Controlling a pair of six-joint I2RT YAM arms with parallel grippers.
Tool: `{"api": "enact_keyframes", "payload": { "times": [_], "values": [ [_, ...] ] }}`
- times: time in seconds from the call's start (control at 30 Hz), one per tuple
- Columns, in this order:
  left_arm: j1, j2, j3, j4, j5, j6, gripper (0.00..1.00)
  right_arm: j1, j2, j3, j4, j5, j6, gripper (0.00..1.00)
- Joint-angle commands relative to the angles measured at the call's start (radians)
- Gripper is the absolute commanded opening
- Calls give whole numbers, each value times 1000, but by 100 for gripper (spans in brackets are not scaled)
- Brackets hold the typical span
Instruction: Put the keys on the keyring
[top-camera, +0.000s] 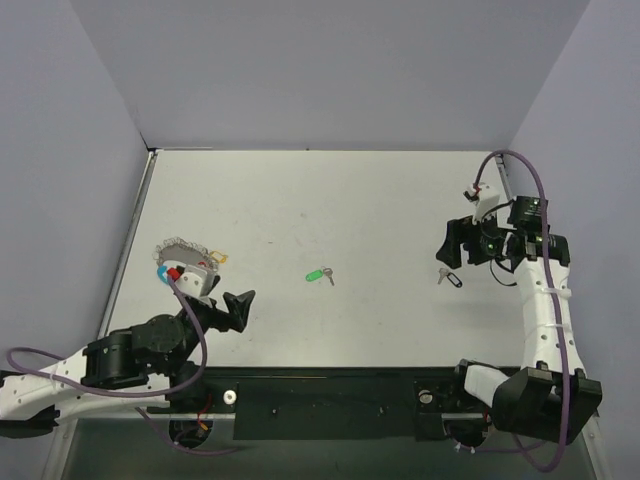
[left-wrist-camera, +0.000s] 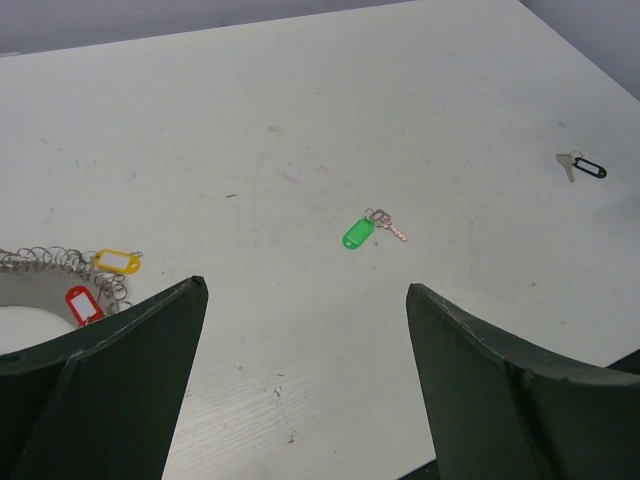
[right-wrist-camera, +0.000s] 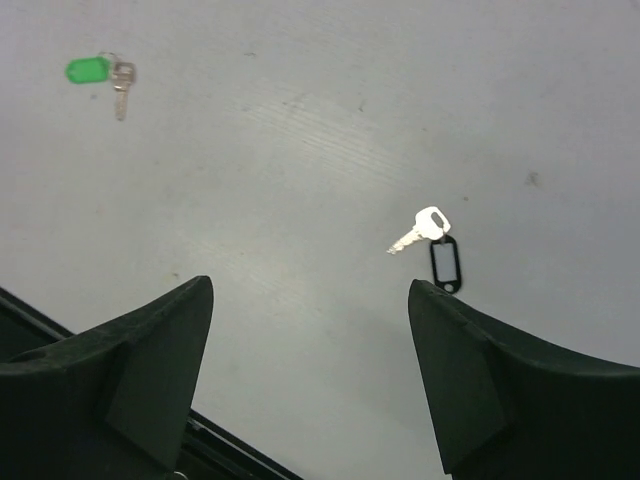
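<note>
The keyring is a large silvery wire coil at the left of the table, carrying blue, red and yellow tags. One key with a green tag lies loose near the table's middle, also visible as the green-tagged key. A second key with a black-rimmed tag lies at the right. My left gripper stands open just right of the keyring, empty. Just above the black-tagged key is my right gripper, open with nothing between its fingers.
Purple-grey walls enclose the white table on three sides. A black rail runs along the near edge between the arm bases. Purple cables loop off both arms.
</note>
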Motion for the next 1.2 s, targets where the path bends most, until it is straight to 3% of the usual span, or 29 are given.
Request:
{"api": "enact_keyframes", "payload": {
  "times": [0.0,0.13,0.2,0.23,0.27,0.37,0.4,0.5,0.67,0.87,1.17],
  "values": [
    [6,75,101,-69,-112,-75,92,-69,32,-44,-10,-358,55,74],
    [35,170,139,-31,-89,-20,92,-71,12,-47,-47,-394,8,72],
    [102,253,162,-8,4,20,92,-71,-11,-56,-44,-405,3,72],
    [196,308,182,6,44,47,92,-73,-17,-61,-41,-405,0,72],
    [252,339,200,11,168,57,92,-71,-34,-69,-38,-400,0,72],
    [621,449,211,70,468,74,89,-77,-66,-96,-7,-396,11,72],
    [678,469,202,86,579,57,89,-85,-85,-113,2,-399,15,72],
    [946,503,162,168,753,11,89,-117,-119,-150,62,-448,60,72],
    [1267,654,133,207,988,-78,89,-138,-103,-158,73,-500,87,72],
    [1400,839,141,254,1002,-54,89,-143,-94,-161,65,-500,95,70],
    [1406,1035,199,219,1016,40,74,-148,-73,-148,41,-505,75,68]
  ]
}}
